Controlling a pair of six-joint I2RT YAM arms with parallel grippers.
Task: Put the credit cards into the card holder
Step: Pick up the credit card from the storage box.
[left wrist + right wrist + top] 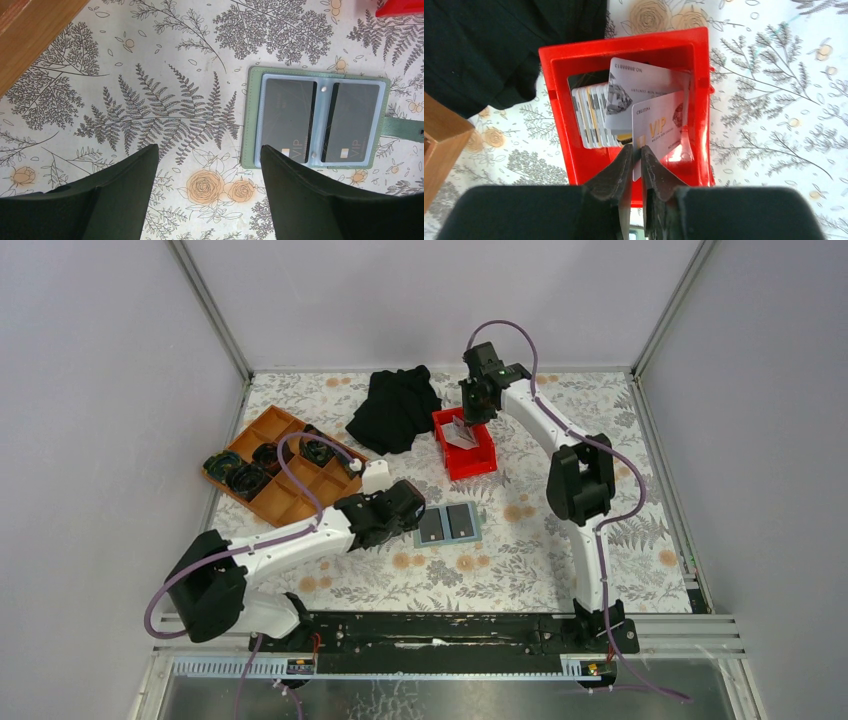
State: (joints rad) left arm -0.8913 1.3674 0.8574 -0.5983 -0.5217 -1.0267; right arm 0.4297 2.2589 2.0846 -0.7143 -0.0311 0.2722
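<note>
The card holder (pixel 448 524) lies open and flat on the table, its green rim (pixel 252 120) framing two dark credit cards (pixel 287 117) (pixel 352 120) in clear slots. My left gripper (pixel 210 150) hovers open just left of it, holding nothing. At the back, my right gripper (pixel 636 149) reaches into the red bin (pixel 624 46), jaws pinched on the lower edge of a white VIP credit card (pixel 659 125). Another white card (pixel 634 85) leans behind it. Several more stand in a stack (pixel 591 115) at the bin's left.
An orange compartment tray (pixel 280 465) with dark round items sits at the left, its wooden edge (pixel 30 30) close to my left gripper. A black cloth (pixel 395 405) lies beside the red bin (pixel 470 462). Grey walls enclose the floral table.
</note>
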